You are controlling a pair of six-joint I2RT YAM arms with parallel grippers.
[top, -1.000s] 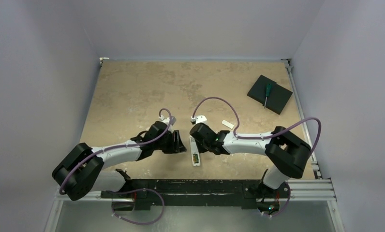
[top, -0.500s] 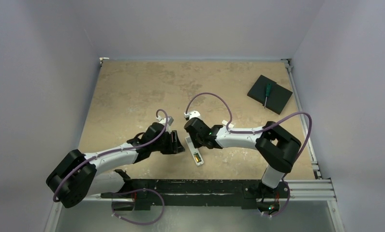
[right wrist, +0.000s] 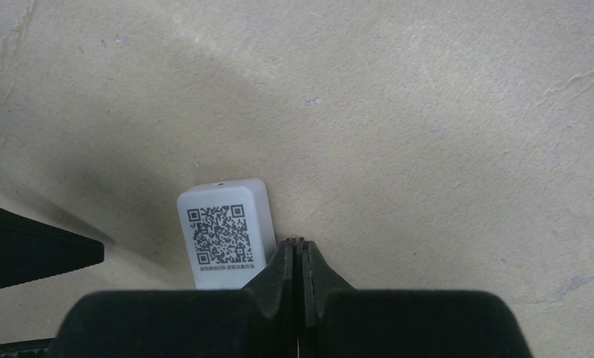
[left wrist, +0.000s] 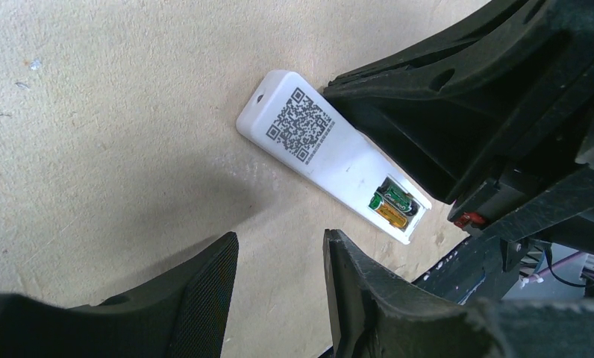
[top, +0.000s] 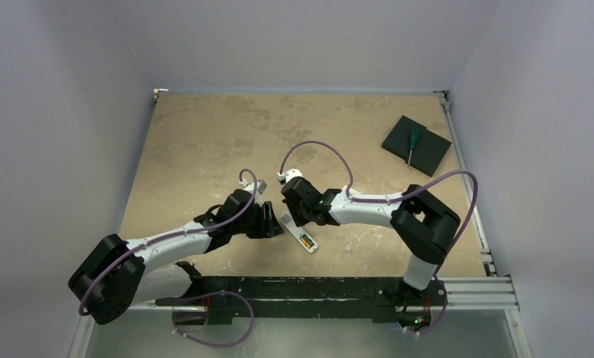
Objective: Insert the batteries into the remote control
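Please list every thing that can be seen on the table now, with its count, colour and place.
table: one, tan, under everything
remote control: one, white, lying back-side up with a QR code, near the front middle between the two grippers
batteries: two, one gold-orange and one dark, side by side in the open recess at the remote's end
pad: one, black, square, far right corner
screwdriver: one, green handle, lying on the pad
left gripper: one, black, open, empty, just beside the remote
right gripper: one, black, shut, holding nothing, at the remote's long edge
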